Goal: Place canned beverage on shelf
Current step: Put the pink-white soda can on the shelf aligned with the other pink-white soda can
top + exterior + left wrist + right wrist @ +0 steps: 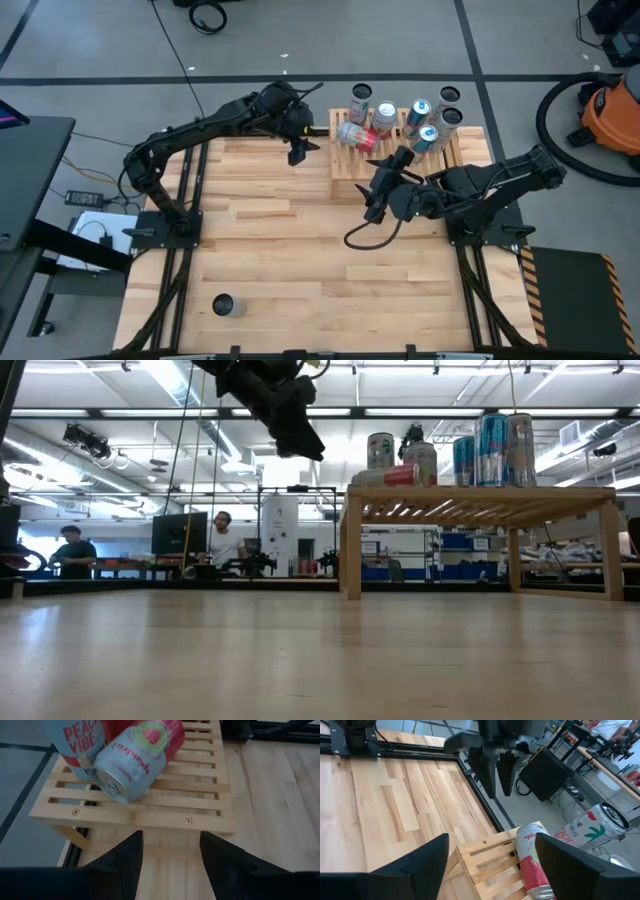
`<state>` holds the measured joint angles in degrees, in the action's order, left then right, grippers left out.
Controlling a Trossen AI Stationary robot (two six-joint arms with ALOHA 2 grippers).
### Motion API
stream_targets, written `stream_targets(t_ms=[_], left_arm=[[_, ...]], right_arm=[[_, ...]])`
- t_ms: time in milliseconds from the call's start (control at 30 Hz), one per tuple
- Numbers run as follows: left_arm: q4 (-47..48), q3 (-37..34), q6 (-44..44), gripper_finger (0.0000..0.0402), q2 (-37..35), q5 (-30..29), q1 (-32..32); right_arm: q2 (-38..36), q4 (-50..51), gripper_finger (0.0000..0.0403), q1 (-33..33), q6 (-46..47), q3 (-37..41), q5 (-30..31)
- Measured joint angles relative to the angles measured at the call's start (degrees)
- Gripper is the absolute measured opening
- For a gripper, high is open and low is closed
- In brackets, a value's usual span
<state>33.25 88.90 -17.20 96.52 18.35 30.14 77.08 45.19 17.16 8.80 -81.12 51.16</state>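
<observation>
A red and pink drink can (356, 136) lies on its side on the low, light-wood slatted shelf (350, 165), near the shelf's left end. It touches a tall can with a red and white label (360, 103) that stands just behind it. More cans stand on the shelf: a pale pink one (384, 118) beside the lying can, and blue and silver ones (416, 117) toward the right end. The shelf sits at the far side of the pale wood bench (270, 250).

The left end effector (298, 152) hangs in the air just left of the shelf, near the lying can. Its dark fingers (125, 857) are half open and hold nothing.

The right end effector (373, 210) is high over the bench by the shelf's front edge. Its fingers (427, 852) are spread apart and hold nothing.

One more silver can (225, 305) sits alone near the bench's front left corner, well apart from the rest.
</observation>
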Motion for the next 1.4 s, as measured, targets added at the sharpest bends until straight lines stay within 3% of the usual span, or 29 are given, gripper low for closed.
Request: stream_targets(t_ms=[267,467,667,767,1400], left_arm=[[0.9,0.0,-0.6,0.0197,-4.0,-0.4,-0.8],[0.9,0.0,-0.2,0.0197,-7.7,-0.5,-0.8],[1.2,0.0,0.3,0.0197,-11.9,-0.5,-1.1],[1.3,0.0,0.4,0.0197,-13.7,-0.5,-1.2],[4.0,0.0,2.8,0.0197,-17.6,-0.5,-2.3]], right_arm=[[0.2,-0.1,0.0376,-6.0,-2.9,0.0,-4.9],[0.2,-3.3,0.0398,-12.2,-3.0,0.0,-5.8],[0.4,-4.0,0.0398,-19.0,-3.0,0.0,-19.1],[1.2,-4.0,0.0399,-21.4,-3.0,0.0,-22.3],[9.0,-4.3,0.0399,-29.7,-1.3,0.0,-22.7]])
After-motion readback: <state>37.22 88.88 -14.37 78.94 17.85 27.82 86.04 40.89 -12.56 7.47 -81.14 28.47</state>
